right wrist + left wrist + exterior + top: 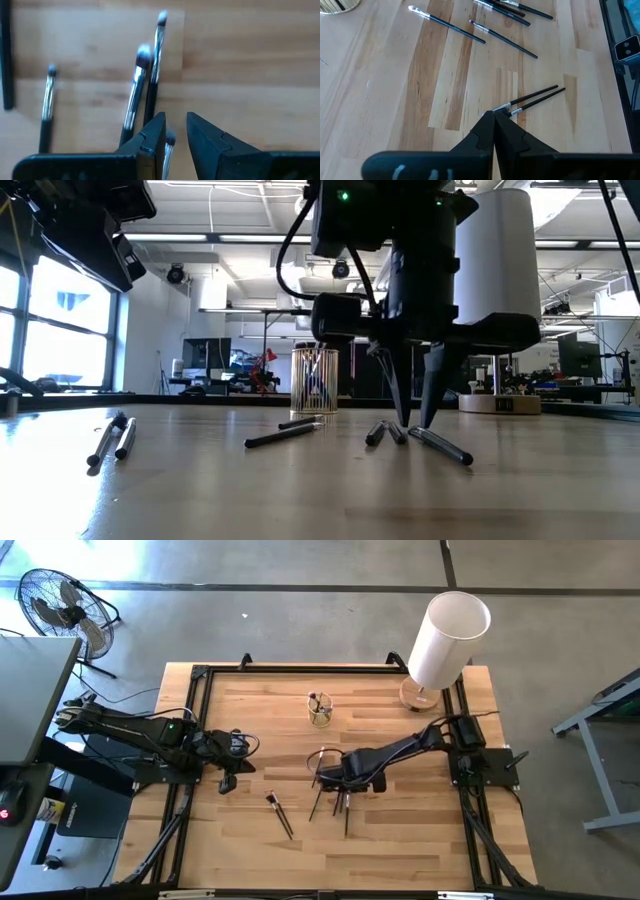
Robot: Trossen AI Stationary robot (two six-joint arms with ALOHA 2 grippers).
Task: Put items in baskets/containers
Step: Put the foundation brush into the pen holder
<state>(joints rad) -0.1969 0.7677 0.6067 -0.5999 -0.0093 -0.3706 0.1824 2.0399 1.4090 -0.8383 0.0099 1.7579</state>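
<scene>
Several thin dark brushes lie flat on the wooden table. A pair (280, 814) lies toward the near left, also seen as the pair (535, 96) just ahead of my left gripper's tips. Others (328, 803) lie under my right gripper. The small clear cup (320, 708) stands behind them, with a few brushes upright in it. My right gripper (175, 119) is open and points down, its tips (412, 420) close to the tabletop among the brushes (440, 445). A bristle end (169, 138) shows between its fingers. My left gripper (494, 114) is shut and hovers above the table, holding nothing. My right gripper comes from above with its open fingers on either side of one brush's bristle end (169, 138), close to one finger (152, 132). The brush lies flat on the table. Whether a finger touches it, I cannot tell.
A tall white cylinder (448, 638) stands on a round wooden base at the far right corner. A black frame (200, 675) runs round the tabletop. Bare wood lies between the cup and the brushes and along the near edge. A fan (62, 610) stands on the floor beyond.
</scene>
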